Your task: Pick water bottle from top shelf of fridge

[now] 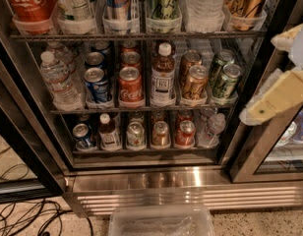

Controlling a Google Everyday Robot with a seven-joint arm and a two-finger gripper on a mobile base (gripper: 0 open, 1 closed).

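Presumably heavy and thin-walled, the water bottle (204,6) on the top shelf (136,35) invites a ribbed mid-body grasp; the hand (279,100) hangs lower right of it, fully open.

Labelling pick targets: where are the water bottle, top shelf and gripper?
water bottle (204,1), camera view, ribbed body.
top shelf (136,35), camera view, front rail.
gripper (264,75), camera view, right edge, between fingertips.

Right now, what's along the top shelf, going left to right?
Left to right: red Coke, silver can, blue can, green can, water bottle, gold cans. The gripper is at the far right, lower than the top shelf.
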